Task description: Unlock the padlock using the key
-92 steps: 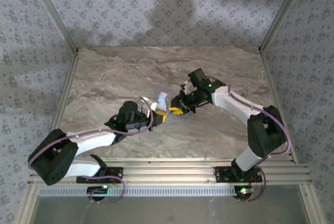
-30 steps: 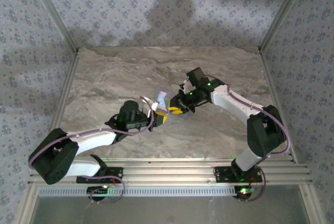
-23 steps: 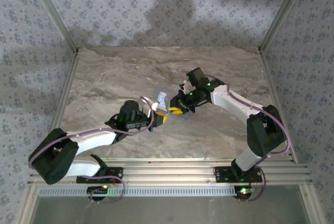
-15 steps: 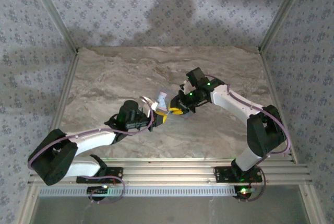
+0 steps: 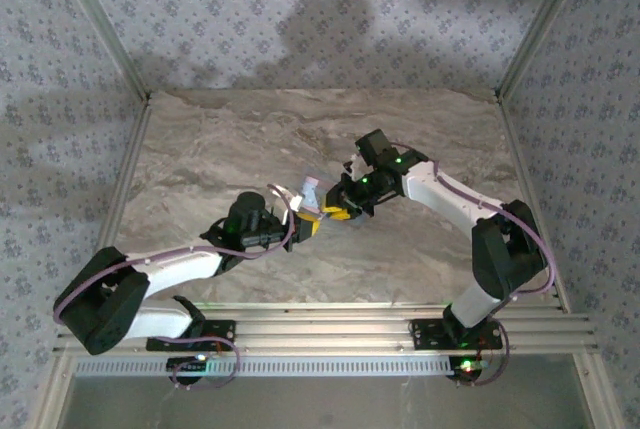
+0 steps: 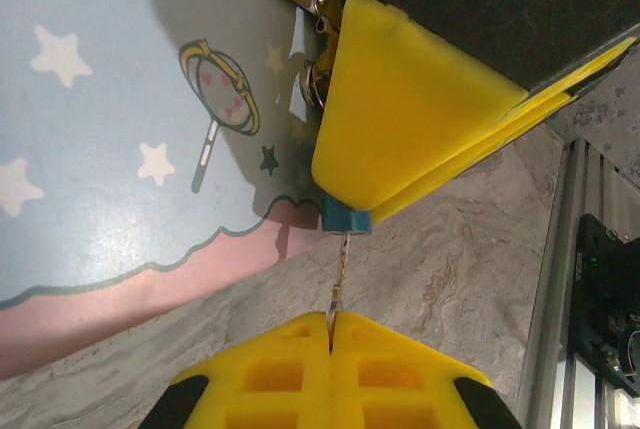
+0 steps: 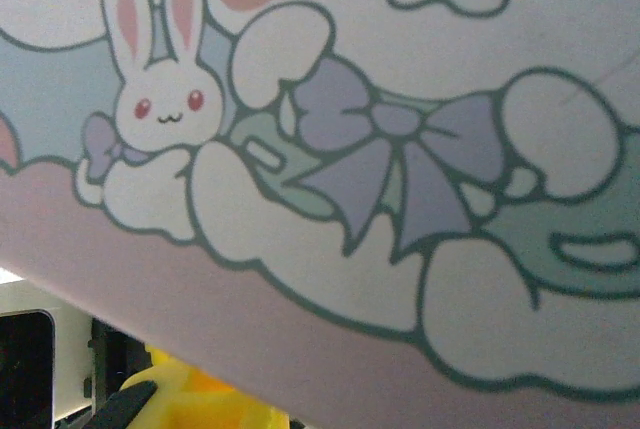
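Observation:
In the left wrist view my left gripper (image 6: pixel 330 321) is shut on the thin metal key (image 6: pixel 340 269). The blade runs straight up into the small blue padlock (image 6: pixel 347 218). The padlock pokes out from the tip of my right gripper's yellow fingers (image 6: pixel 410 119), which are shut on it. From above, the left gripper (image 5: pixel 305 222) and the right gripper (image 5: pixel 337 212) meet tip to tip at the table's middle. The key and padlock are too small to make out there.
A grey-blue tin with a cartoon lid (image 6: pixel 120 119) lies right beside the padlock, its bunny picture (image 7: pixel 160 99) close to the right wrist camera; from above the tin (image 5: pixel 312 189) sits just behind the grippers. Marbled tabletop (image 5: pixel 220 149) lies all around; a metal rail (image 6: pixel 560 279) runs along the near edge.

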### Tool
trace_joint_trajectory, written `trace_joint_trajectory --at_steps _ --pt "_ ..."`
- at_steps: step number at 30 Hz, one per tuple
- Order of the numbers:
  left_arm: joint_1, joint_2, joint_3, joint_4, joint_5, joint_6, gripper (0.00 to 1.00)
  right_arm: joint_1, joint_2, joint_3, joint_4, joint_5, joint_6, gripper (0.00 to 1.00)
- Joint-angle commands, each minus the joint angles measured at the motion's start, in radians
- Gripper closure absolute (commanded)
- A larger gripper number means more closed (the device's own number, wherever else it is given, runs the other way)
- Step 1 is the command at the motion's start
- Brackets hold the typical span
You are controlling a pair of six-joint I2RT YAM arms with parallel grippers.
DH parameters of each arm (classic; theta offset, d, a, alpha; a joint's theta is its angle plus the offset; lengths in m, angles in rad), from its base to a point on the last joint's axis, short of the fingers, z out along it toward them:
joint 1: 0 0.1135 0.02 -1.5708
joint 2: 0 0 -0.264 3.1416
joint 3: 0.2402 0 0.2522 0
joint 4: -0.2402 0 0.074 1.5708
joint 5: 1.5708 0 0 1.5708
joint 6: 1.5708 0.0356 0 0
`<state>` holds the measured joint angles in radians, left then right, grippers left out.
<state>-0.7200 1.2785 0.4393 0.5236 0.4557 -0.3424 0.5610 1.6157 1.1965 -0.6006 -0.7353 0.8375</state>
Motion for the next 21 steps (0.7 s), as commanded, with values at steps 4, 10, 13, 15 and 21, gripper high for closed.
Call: trace_joint_trajectory --at_steps 4,10,13,15,21 --pt "0.002 0.022 0.039 0.024 0.024 -0.008 1.00 0.016 0.006 0.042 0.005 -0.017 -0.026 1.00" --pt "0.006 0.028 0.053 -0.009 0.027 -0.002 1.00 0.016 0.005 0.044 -0.028 -0.010 -0.040 1.00" --pt "0.016 0.020 0.056 -0.018 0.041 -0.009 1.00 0.016 0.006 0.050 -0.056 0.002 -0.056 1.00" --pt "0.026 0.014 0.059 -0.026 0.054 -0.016 1.00 0.016 0.007 0.056 -0.075 0.010 -0.068 1.00" --pt "0.061 0.001 0.075 -0.050 0.117 -0.035 1.00 0.019 0.010 0.070 -0.091 0.019 -0.075 1.00"
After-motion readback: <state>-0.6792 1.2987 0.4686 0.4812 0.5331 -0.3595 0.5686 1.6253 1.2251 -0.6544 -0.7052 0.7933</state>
